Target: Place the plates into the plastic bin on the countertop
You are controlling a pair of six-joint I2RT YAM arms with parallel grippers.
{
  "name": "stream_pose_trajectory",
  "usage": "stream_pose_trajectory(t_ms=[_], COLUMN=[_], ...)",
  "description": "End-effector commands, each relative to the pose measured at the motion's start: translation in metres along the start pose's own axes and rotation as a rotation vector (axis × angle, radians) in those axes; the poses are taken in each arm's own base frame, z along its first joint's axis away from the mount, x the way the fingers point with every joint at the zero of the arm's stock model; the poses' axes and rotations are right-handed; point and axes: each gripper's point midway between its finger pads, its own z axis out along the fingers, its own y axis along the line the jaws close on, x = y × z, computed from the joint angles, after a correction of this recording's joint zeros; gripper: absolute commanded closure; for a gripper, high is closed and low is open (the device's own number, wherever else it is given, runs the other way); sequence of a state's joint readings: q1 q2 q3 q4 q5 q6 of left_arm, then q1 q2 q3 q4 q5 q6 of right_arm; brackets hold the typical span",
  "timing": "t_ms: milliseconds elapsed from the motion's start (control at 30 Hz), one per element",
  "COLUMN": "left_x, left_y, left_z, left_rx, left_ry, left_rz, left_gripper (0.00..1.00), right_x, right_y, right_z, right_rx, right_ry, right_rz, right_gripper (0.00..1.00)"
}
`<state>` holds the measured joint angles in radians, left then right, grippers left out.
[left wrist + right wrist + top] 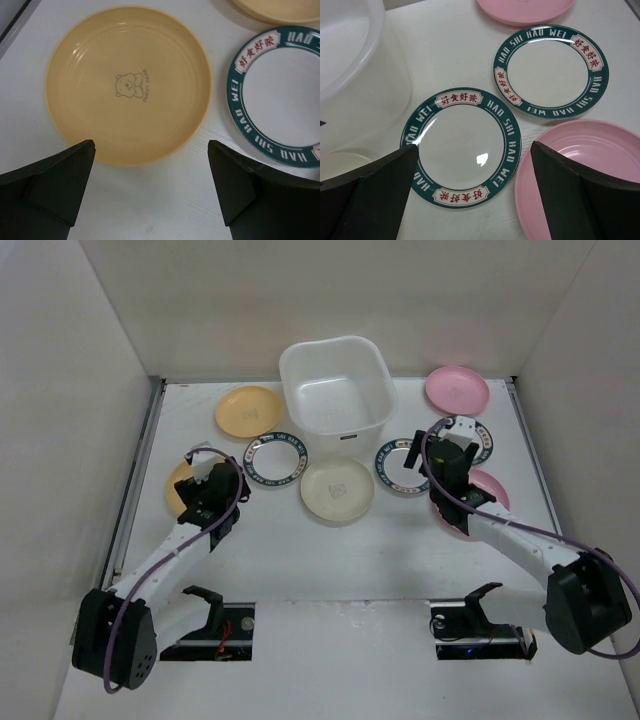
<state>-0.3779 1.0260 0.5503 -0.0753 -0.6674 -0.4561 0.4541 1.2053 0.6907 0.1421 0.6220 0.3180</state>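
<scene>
The plastic bin [333, 385] stands empty at the back centre of the countertop [330, 560]. Plates lie around it: a yellow one [250, 412], a teal-rimmed one [275, 459], a cream one [337, 490], a second teal-rimmed one [402, 466] and a pink one [457, 389]. My left gripper [151, 147] hangs open over the near rim of another yellow plate [127, 85], holding nothing. My right gripper [475, 146] is open above a teal-rimmed plate [462, 147], with a pink plate [585, 170] under its right finger.
White walls close in the left, back and right. A third teal-rimmed plate [551, 70] lies just beyond the right gripper. The bin's wall [350, 60] rises close on that gripper's left. A metal rail [140, 470] runs along the left edge.
</scene>
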Motion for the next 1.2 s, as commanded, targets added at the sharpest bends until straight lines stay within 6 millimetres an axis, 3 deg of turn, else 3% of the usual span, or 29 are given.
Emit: stream_pose_trajectory(t_ms=[0, 133, 367, 733, 833, 967, 1167], left_x=[0.002, 0.015, 0.038, 0.045, 0.048, 0.054, 0.058], left_y=[0.0, -0.002, -0.032, -0.031, -0.031, -0.029, -0.021], left_z=[0.01, 0.023, 0.025, 0.039, 0.044, 0.047, 0.047], left_rx=[0.026, 0.022, 0.134, 0.117, 0.104, 0.093, 0.068], left_ry=[0.043, 0.11, 0.169, 0.194, 0.212, 0.236, 0.256], left_rz=[-0.074, -0.056, 0.079, 0.162, 0.17, 0.181, 0.184], left_gripper=[0.05, 0.12, 0.19, 0.2, 0.28, 0.48, 0.68], right_x=[-0.022, -0.021, -0.021, -0.017, -0.015, -0.015, -0.014], right_y=[0.017, 0.023, 0.03, 0.036, 0.038, 0.038, 0.039], right_z=[-0.005, -0.007, -0.008, -0.006, -0.005, -0.005, -0.004], right_rx=[-0.068, -0.088, -0.109, -0.118, -0.12, -0.12, -0.122], right_ry=[-0.06, -0.055, -0.06, -0.048, -0.046, -0.045, -0.047], right_rz=[0.057, 0.055, 0.051, 0.039, 0.035, 0.033, 0.034], right_gripper=[0.0, 0.0, 0.0, 0.0, 0.0, 0.0, 0.0])
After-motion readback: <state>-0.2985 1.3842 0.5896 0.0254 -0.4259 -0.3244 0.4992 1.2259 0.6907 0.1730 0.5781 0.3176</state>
